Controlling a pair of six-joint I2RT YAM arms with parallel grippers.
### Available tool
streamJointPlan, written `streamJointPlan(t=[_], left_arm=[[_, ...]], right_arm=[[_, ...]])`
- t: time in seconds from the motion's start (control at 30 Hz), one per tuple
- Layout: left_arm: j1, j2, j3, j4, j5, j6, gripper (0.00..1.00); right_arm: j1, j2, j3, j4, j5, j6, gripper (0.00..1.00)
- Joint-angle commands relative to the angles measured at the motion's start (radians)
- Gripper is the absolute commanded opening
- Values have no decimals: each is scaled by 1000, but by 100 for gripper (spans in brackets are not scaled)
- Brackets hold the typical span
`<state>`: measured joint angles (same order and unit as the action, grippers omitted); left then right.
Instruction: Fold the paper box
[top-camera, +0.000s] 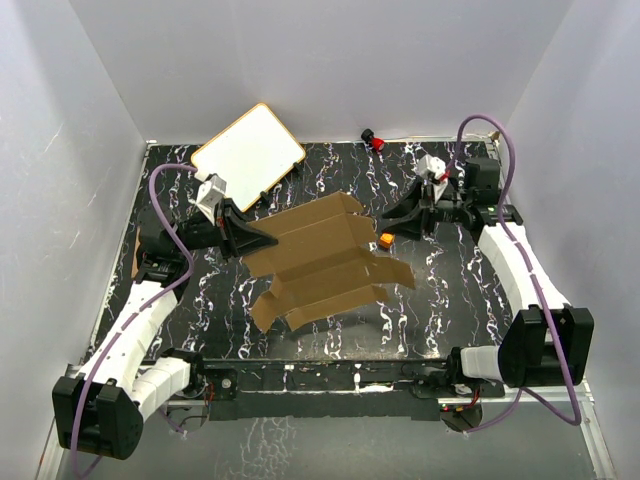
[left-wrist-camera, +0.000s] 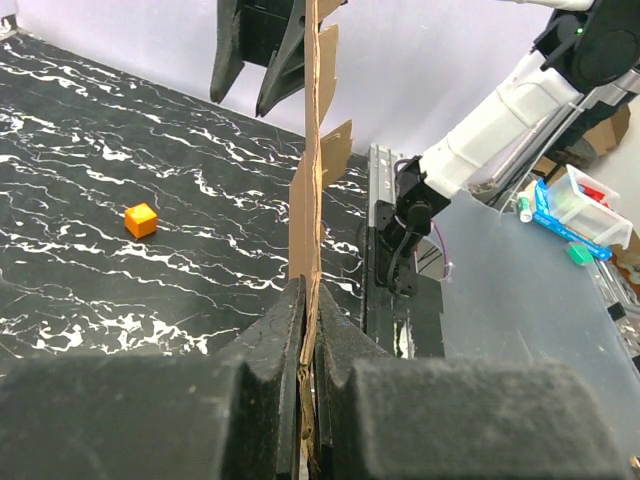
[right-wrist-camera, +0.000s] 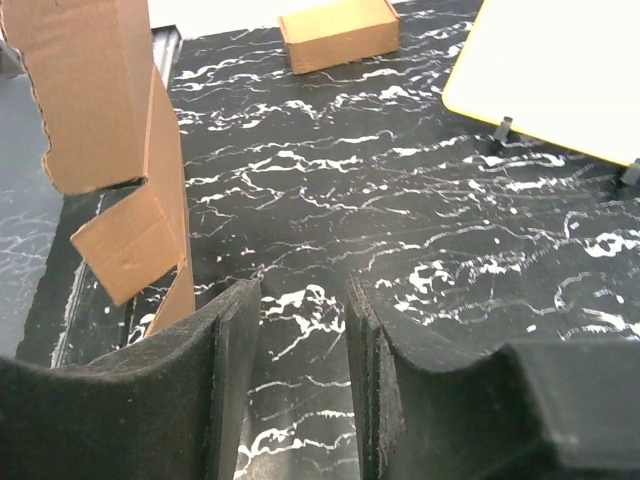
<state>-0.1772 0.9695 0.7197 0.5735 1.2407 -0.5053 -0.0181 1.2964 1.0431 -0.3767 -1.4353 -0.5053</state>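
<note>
The paper box (top-camera: 325, 265) is a broad flat brown cardboard sheet with many flaps, held well above the black marbled table. My left gripper (top-camera: 268, 240) is shut on its left edge. In the left wrist view the sheet (left-wrist-camera: 316, 180) shows edge-on, pinched between my left gripper's pads (left-wrist-camera: 308, 335). My right gripper (top-camera: 388, 222) is open and empty just beside the sheet's upper right edge. In the right wrist view its fingers (right-wrist-camera: 235, 340) stand apart over bare table, and the sheet (right-wrist-camera: 100, 100) hangs to their left without touching them.
A small orange cube (top-camera: 385, 240) lies by the right gripper. A white board with a tan rim (top-camera: 248, 143) leans at the back left. A small red object (top-camera: 376, 139) sits at the back wall. Another small brown carton (right-wrist-camera: 340, 33) lies at the table's left edge.
</note>
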Motion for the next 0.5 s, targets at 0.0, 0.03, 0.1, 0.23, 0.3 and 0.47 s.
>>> streamJointPlan(t=[0.0, 0.03, 0.1, 0.23, 0.3, 0.47], left_arm=[[1, -7, 31, 54, 53, -29, 0], [1, -5, 33, 54, 55, -29, 0], [-1, 0, 35, 61, 57, -32, 0], [-3, 8, 32, 92, 57, -56, 0], [-5, 7, 32, 104, 57, -62, 0], [-8, 10, 35, 109, 54, -67, 0]], right_arm=[[65, -1, 85, -122, -50, -198, 47], [75, -4, 93, -154, -58, -235, 49], [101, -12, 94, -183, -58, -269, 50], [139, -34, 63, -171, -59, -272, 52], [149, -38, 52, -165, -64, -269, 52], [174, -37, 49, -157, -89, -252, 53]])
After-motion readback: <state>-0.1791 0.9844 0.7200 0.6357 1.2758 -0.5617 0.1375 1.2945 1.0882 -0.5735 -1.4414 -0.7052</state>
